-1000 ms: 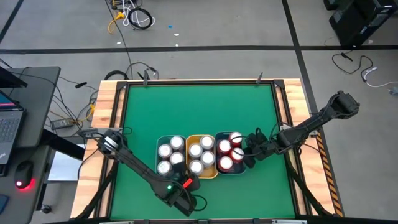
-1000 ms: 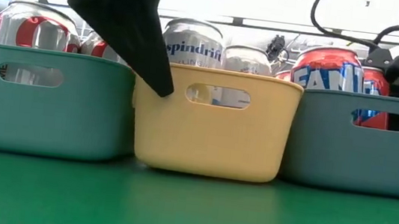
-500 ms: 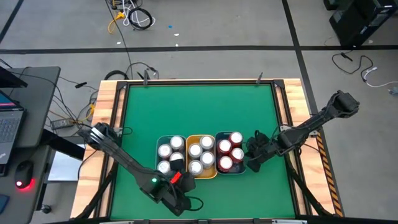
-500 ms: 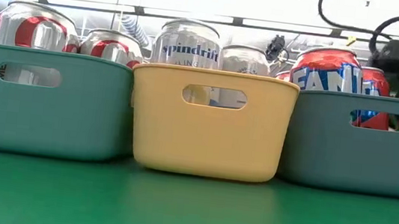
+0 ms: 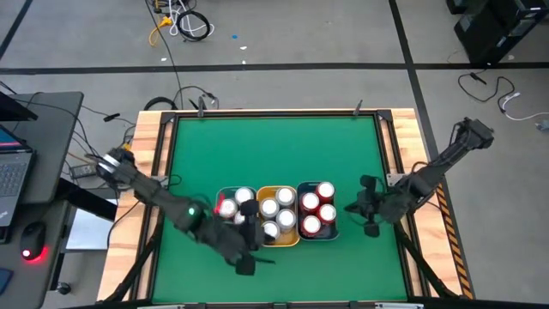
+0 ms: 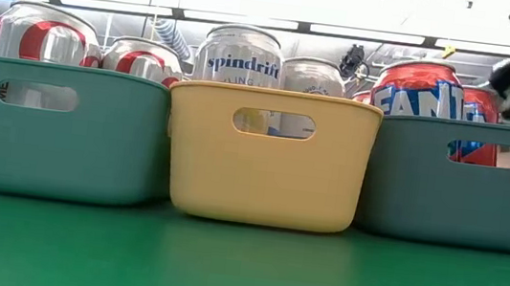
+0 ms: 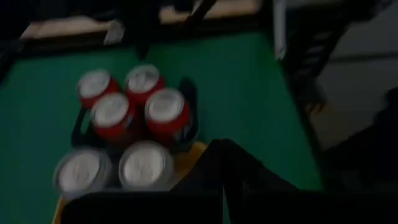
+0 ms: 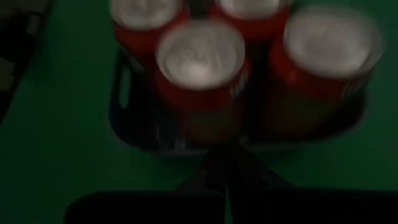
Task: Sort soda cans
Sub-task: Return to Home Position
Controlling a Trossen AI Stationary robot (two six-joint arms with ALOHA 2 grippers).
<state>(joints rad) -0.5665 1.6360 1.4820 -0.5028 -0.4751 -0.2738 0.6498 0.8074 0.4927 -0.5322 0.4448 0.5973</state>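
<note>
I see a yellow bin (image 6: 265,178) flanked by teal bins (image 6: 62,145) at my table's (image 5: 274,150) six o'clock; laptop (image 5: 10,176) at nine.

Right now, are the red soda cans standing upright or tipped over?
Upright: the four red cylindrical soda cans show round silver tops overhead.

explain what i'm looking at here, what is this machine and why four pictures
It is a robot with two dark arms at a green table. One picture looks straight down, one sits level with the tabletop, and two come from cameras on the arms' wrists. Three bins stand side by side: the left teal bin holds red-marked cans, the yellow bin holds silver cans, and the right teal bin holds red cans. The left tool hangs over the bins. The right tool sits beside the red cans, shut and empty.
</note>
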